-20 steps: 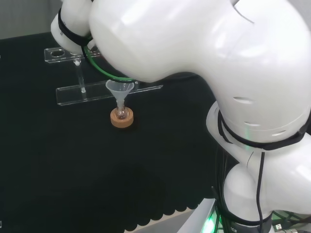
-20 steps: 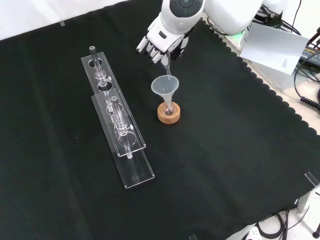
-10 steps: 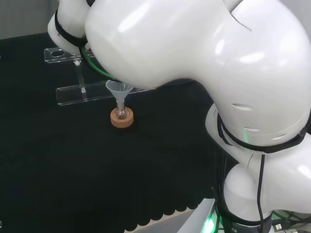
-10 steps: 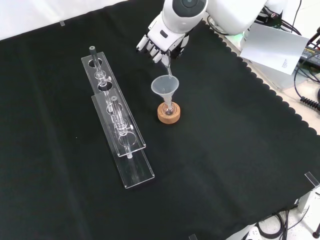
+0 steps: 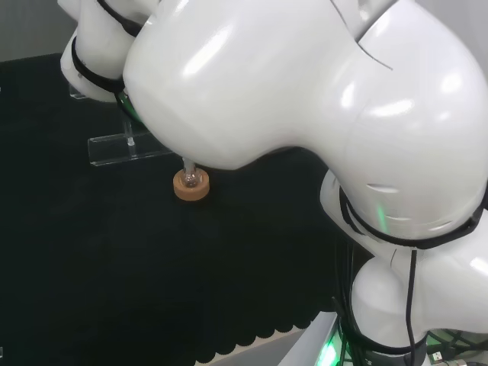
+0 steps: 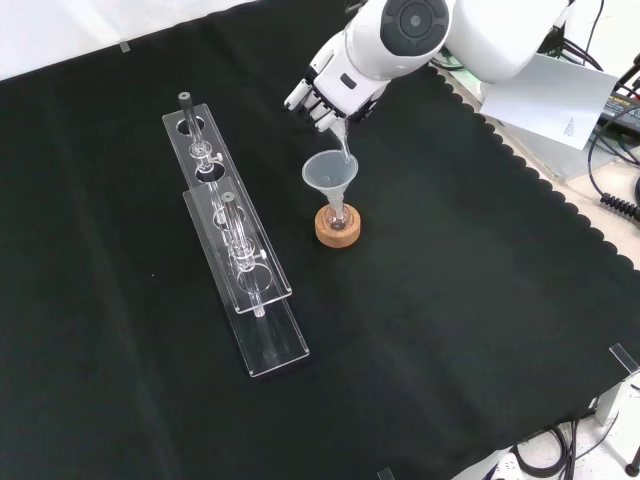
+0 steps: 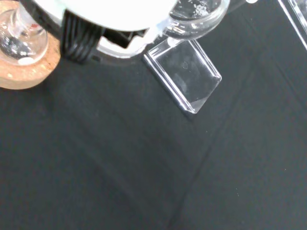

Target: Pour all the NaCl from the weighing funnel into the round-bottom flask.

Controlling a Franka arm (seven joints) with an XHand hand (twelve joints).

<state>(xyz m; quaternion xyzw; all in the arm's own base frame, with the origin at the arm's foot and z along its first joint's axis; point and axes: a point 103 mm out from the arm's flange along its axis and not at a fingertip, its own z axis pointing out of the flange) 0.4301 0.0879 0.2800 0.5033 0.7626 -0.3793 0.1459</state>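
In the front view the hand (image 6: 334,90) is curled round a clear weighing funnel (image 6: 343,141), whose thin spout slants down to the rim of a plastic funnel (image 6: 329,172). That funnel sits in the neck of a small round-bottom flask (image 6: 338,216) on a cork ring (image 6: 338,233). The wrist view has the weighing funnel's bowl (image 7: 197,11) with white grains in it, close to the flask (image 7: 17,37) and cork ring (image 7: 25,75). In the head view the arm hides the funnel; the flask neck (image 5: 187,166) and cork ring (image 5: 191,187) show below it.
One long clear rack (image 6: 235,250) with glass pieces stands to the left of the flask in the front view, and one end plate (image 7: 184,76) shows in the wrist view. The cloth's scalloped edge (image 6: 560,200) and papers lie to the right.
The arm has swung and the hand has shifted a little right in the front view, still over the funnel. In the head view the white link now covers the plastic funnel.
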